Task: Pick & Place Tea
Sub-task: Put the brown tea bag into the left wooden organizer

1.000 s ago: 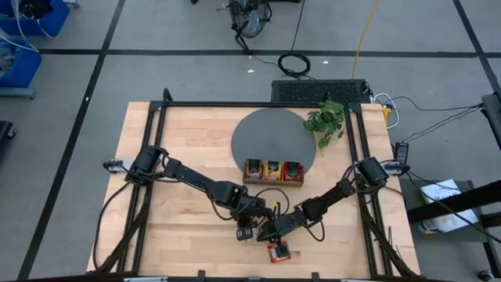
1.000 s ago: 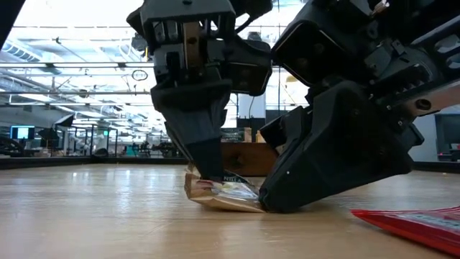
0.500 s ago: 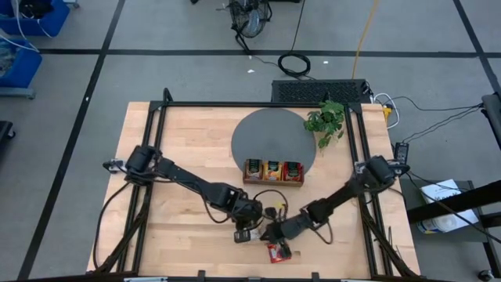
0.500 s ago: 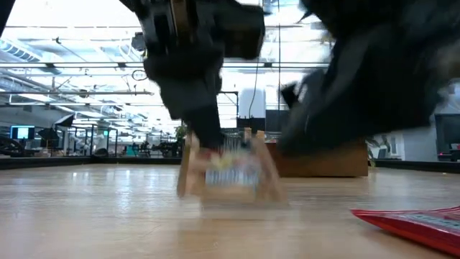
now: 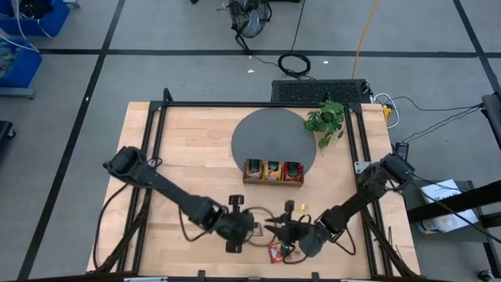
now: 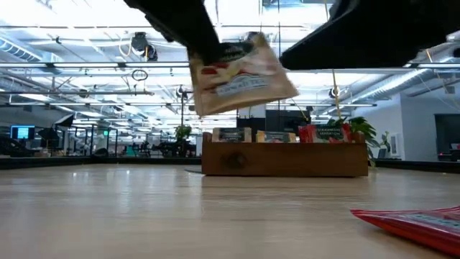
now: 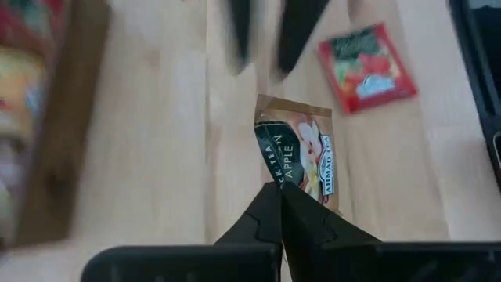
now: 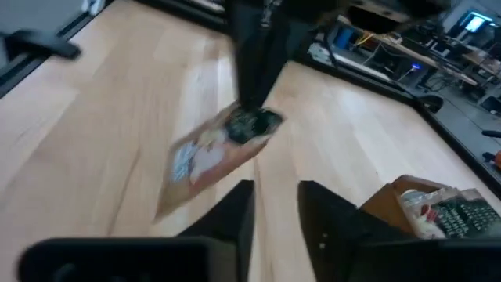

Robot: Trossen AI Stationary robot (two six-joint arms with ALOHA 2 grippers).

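Note:
A beige-green tea sachet (image 6: 241,75) with an apple label hangs in the air, shut in my left gripper (image 7: 280,205); the right wrist view also shows the sachet (image 8: 215,153). My left gripper (image 5: 252,229) is near the table's near edge. My right gripper (image 8: 274,207) is open and faces the sachet from the right without touching it; in the high view my right gripper (image 5: 283,230) is close beside the left. A red sachet (image 7: 366,66) lies flat on the table below them, also seen as the red sachet (image 6: 417,219) low at the right. My left gripper pinches the sachet between its two shut fingers at the dark-green label end (image 7: 283,182), by the edge. The fingers (image 6: 198,32) come from above, slanting down. The sachet is lifted clear of the table and hangs tilted below the fingertips.
The three-slot wooden tray (image 6: 287,155) with sachets standing in it sits farther back, on the near rim of a round grey mat (image 5: 258,133). A small plant (image 5: 326,119) stands at the mat's right. Bare wooden table (image 5: 188,157) lies to the left.
The beige sachet lay on the table between both grippers, was tipped upright, and now hangs lifted clear in my left gripper. Both grippers have risen; my right gripper has drawn back from the sachet toward the right.

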